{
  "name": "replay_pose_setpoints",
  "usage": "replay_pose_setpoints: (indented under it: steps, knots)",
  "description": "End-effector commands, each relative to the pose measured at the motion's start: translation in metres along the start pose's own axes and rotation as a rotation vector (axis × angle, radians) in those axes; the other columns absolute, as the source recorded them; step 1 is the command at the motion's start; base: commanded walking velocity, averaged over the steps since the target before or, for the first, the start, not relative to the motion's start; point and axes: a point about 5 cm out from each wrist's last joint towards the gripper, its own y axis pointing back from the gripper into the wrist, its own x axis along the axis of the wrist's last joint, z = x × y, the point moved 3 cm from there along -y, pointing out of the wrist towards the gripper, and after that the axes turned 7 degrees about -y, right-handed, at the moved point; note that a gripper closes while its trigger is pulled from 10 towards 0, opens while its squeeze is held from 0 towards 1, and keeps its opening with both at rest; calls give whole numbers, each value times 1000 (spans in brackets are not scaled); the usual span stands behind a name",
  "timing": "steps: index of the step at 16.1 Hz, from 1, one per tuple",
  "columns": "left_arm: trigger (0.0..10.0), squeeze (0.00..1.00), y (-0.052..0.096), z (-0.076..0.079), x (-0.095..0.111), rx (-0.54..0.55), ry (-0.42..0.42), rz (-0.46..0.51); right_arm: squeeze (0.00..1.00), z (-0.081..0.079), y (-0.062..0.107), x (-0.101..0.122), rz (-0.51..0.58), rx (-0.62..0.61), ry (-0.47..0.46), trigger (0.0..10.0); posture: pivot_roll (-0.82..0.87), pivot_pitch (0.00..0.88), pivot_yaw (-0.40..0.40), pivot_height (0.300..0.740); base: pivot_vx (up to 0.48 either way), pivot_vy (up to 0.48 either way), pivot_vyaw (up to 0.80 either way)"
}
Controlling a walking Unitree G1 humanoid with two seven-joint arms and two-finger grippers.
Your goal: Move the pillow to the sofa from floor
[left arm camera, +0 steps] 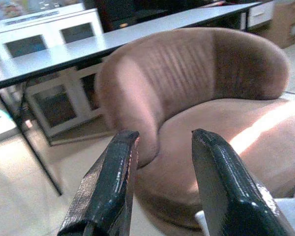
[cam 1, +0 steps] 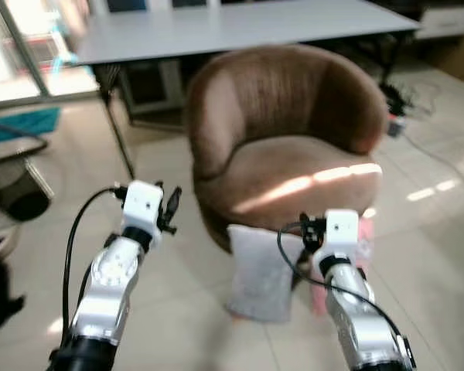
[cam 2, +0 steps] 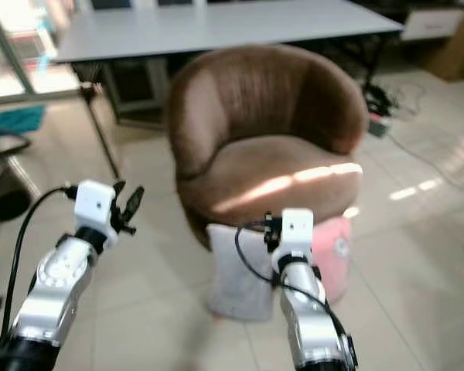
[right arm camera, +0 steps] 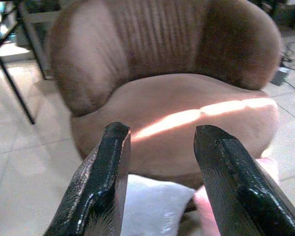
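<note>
Both grippers raised with fingers spread, holding nothing, before a brown sofa.

Right gripper [right arm camera: 160,142] hangs parted just above the grey pillow [cam 1: 259,270], which stands on the tiled floor [cam 1: 178,309] propped against the sofa's [cam 1: 286,147] front edge, a pink pillow [cam 2: 332,251] touching it on the right. Left gripper [left arm camera: 162,147], also parted, hovers off the sofa's left side. Behind stands a grey table [cam 1: 232,27].
</note>
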Motion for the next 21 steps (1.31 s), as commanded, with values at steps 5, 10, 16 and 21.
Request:
replay_pose_setpoints:
  steps: [5, 10, 16, 21]
  knots:
    - [10000, 0, -3, 6, 1, -20, 9, -2, 0, 7, -2, 4, 11, -24, 10, 10000, -4, 0, 34, 740, 341, 0, 0]
    - [10000, 0, -3, 7, 0, -23, 10, -5, 0, 9, -2, 4, 10, -28, 11, 10000, -5, 0, 34, 740, 340, 0, 0]
    - [10000, 0, -3, 8, 0, -26, 12, -7, 0, 8, -2, 3, 5, -21, 18, 10000, -9, 0, 35, 740, 337, 0, 0]
    - [10000, 0, -2, 8, -4, -18, 26, -24, 0, 7, -1, 1, -3, -15, 22, 10000, -10, 0, 33, 740, 194, 0, 0]
